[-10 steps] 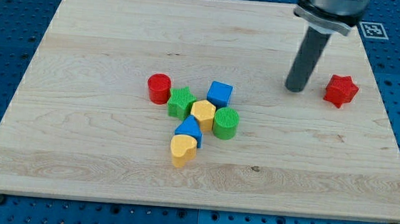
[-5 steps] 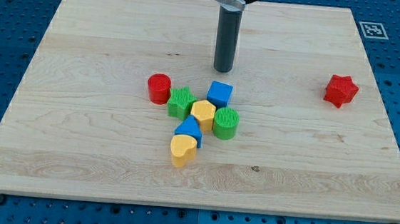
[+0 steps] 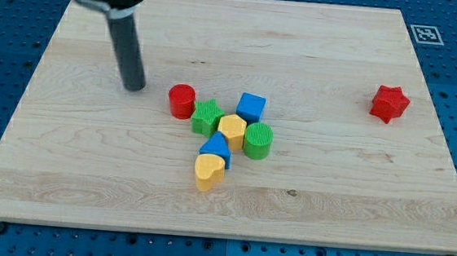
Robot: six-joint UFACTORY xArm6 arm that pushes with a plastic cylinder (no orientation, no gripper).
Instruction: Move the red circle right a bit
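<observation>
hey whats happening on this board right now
A robot arm with a straight dark rod is working over a wooden board of small coloured blocks. My tip rests on the wood just to the view's left of the red circle block, apart from it, so a push toward the view's right looks likely next. The red circle sits beside a green star block at the edge of a tight cluster. A red star block sits alone at the view's right.
</observation>
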